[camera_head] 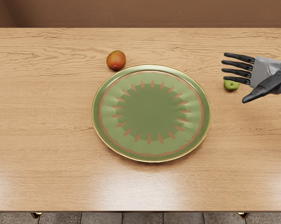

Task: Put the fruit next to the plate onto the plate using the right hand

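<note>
Wooden tabletop (47, 154) fills the frame. Left of centre, toward the top, a red-orange mango (116, 59) lies just beside the upper-left rim of the plate (99, 112), not on it. The green plate sits mid-frame and carries nothing. Near the right edge, a little apart from the plate, lies a small green fruit (231, 85).

The main risk, as I judge it, is picking the wrong piece. Two fruits lie off the plate. The mango hugs the rim, while the green fruit is the one close to the hand. A reach for the mango has to cross the whole plate, and a low pass could clip the rim and shift it. The green fruit is small and round, so a clumsy closing could squirt it away or roll it toward the table's edge.

The right hand (256, 73) enters from the right edge with fingers (238, 56) straight and spread and thumb (261, 91) held out below. It is wide open and grips nothing. Its lowest finger overlaps the green fruit's top in the picture, and I cannot tell whether they touch.
</note>
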